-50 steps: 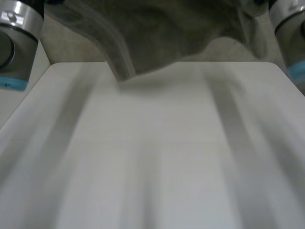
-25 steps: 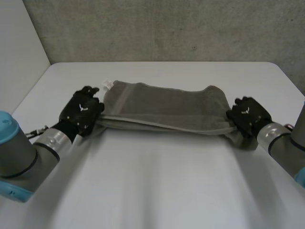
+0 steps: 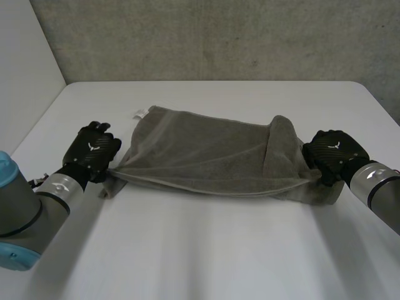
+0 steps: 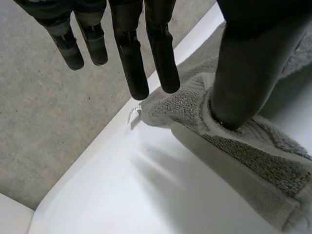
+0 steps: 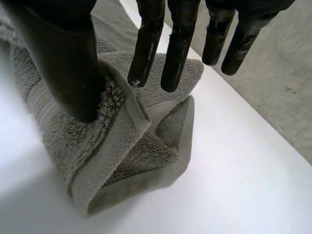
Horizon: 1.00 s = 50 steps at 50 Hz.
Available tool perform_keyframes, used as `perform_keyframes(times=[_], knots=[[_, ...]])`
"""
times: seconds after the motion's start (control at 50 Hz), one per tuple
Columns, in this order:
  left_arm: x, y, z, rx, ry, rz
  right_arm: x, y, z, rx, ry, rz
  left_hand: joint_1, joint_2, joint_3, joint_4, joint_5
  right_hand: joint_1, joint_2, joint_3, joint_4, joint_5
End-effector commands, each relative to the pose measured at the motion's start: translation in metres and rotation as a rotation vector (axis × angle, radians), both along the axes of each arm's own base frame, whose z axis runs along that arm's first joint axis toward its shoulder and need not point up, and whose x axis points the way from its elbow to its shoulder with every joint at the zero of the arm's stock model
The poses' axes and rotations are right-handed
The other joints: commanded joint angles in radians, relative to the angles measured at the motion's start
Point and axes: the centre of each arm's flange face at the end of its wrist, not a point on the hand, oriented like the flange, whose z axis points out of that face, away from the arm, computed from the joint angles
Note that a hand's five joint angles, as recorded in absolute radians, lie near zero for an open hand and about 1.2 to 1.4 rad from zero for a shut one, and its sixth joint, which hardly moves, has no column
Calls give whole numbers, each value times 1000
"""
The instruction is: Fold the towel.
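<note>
The white counter is carrying a grey towel, which is lying doubled over across its middle. The left hand is sitting at the towel's left end and the right hand at its right end. Each is holding its fingers straight and wide while its thumb is pressing on the cloth.

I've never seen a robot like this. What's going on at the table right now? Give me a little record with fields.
Surface: white table
Item: grey towel, lying doubled over, stretched between the two hands
Left hand: at the towel's left end, fingers straight, thumb resting on the cloth
Right hand: at the towel's right end, where the cloth is bunched; fingers straight, thumb on the cloth
Background: grey wall
</note>
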Motion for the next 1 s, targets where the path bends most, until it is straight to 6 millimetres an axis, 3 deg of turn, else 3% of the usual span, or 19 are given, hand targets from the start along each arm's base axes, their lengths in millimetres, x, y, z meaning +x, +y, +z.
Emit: perform_keyframes(times=[0.02,0.22,0.24,0.26,0.28,0.36,0.46,0.56,0.76,1.0], knots=[[-4,5,-4,12,-6,3,0,2,-3,37,-32,-7,-33,-49,-52,-59,-17,1,-16,-44,-76,13],[-2,6,-7,24,-8,9,0,4,-8,64,-42,-17,-36,-52,-52,-59,-20,-2,-19,-44,-76,9],[-2,6,-7,24,-8,9,1,4,-9,68,-42,-12,-36,-52,-52,-59,-20,231,214,-44,-76,242],[-1,6,-7,26,-8,12,1,4,-9,68,-42,-12,-39,-55,-52,-59,-23,233,216,-44,-76,244],[-1,6,-7,27,-8,12,1,4,-10,71,-46,-6,-39,-55,-52,-59,-23,587,570,-44,-76,598],[-1,7,-8,32,-10,20,-5,-3,-8,53,-52,-21,-39,-55,-52,-59,-23,590,573,-44,-76,602],[0,5,-10,36,-16,47,-30,-22,0,19,-61,-93,-39,-55,-52,-59,-23,590,573,-44,-76,602],[-4,4,-14,42,-18,45,-36,-27,0,17,-62,-113,-39,-55,-52,-59,-23,590,573,-44,-76,602],[-34,13,-25,73,3,-38,-40,-31,6,-4,-64,-125,-7,-23,-52,-59,9,590,573,-44,-76,602],[-35,8,-31,130,40,-29,-46,-33,13,-23,-64,-144,216,200,-52,-59,233,590,573,-44,-76,602]])
